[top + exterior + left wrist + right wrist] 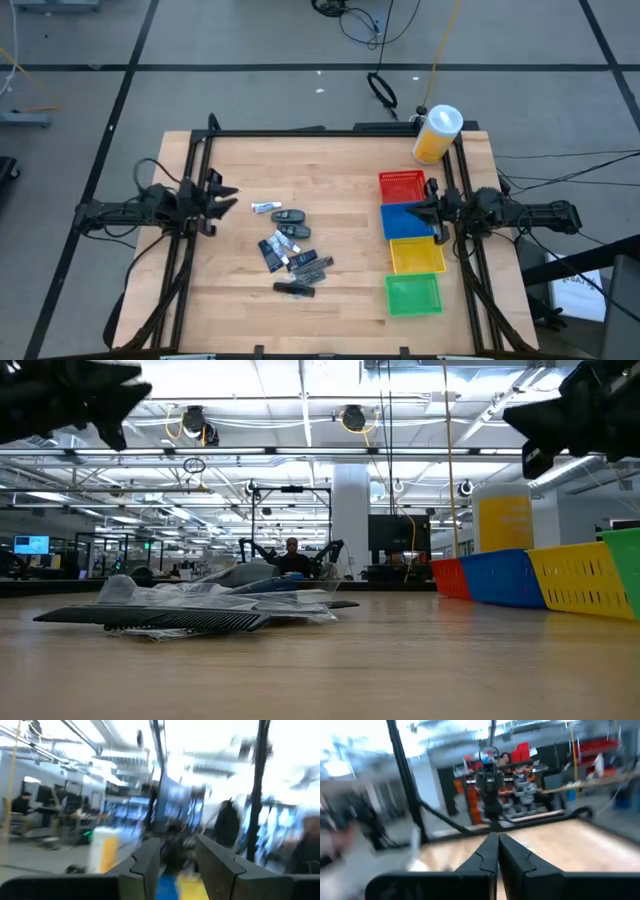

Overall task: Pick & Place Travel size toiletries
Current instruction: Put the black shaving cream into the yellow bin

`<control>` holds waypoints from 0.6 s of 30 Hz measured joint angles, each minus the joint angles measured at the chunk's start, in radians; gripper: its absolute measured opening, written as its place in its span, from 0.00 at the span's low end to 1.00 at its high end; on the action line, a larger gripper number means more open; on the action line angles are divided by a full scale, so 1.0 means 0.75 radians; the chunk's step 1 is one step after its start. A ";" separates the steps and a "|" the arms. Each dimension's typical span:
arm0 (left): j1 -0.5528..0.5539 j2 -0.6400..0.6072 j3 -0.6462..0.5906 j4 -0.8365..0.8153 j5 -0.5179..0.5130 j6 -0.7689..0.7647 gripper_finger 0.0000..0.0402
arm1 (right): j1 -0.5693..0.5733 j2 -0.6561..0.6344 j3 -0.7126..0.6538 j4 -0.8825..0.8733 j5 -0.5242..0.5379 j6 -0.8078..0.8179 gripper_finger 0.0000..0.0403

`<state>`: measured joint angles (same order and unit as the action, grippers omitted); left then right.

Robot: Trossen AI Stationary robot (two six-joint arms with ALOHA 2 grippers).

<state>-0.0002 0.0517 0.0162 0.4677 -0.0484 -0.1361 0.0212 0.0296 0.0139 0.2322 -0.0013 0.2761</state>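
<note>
The travel size toiletries [290, 250] lie in a loose pile left of the table's centre: several dark tubes and sachets plus a small white tube [264, 208] at the far end. In the low view the pile [190, 612] rests flat on the wood. My left gripper [226, 198] hovers at the table's left side, left of and slightly beyond the pile, with its fingers [150, 862] apart and nothing between them. My right gripper [428, 210] hangs above the blue basket's far right part, with its fingers [490, 851] closed together and empty. Both grippers are raised well off the table.
A row of small baskets stands along the right side: red [402, 185], blue [400, 222], yellow [416, 256], green [413, 294]. A yellow canister with a white lid [437, 133] stands at the far right corner. A black frame runs around the table. Bare wood lies between pile and baskets.
</note>
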 joint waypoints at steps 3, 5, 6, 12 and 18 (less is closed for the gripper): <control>-0.018 0.059 0.000 0.049 0.127 -0.064 0.32 | 0.000 0.012 0.000 0.063 0.019 0.080 0.01; -0.048 0.147 0.000 0.100 0.122 -0.071 0.32 | 0.000 0.028 0.000 0.054 0.026 0.087 0.01; -0.066 0.206 0.008 0.125 0.098 -0.063 0.32 | 0.000 0.040 0.000 0.060 0.027 0.080 0.01; -0.124 0.629 0.136 0.156 -0.053 0.052 0.32 | 0.001 0.195 0.000 0.213 0.034 0.051 0.01; -0.092 0.959 0.410 -0.144 -0.144 0.134 0.31 | 0.006 0.478 0.000 0.513 0.063 0.031 0.01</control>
<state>-0.0691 0.7712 0.3237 0.3596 -0.1560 -0.0355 0.0257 0.3882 0.0141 0.6168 0.0457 0.2991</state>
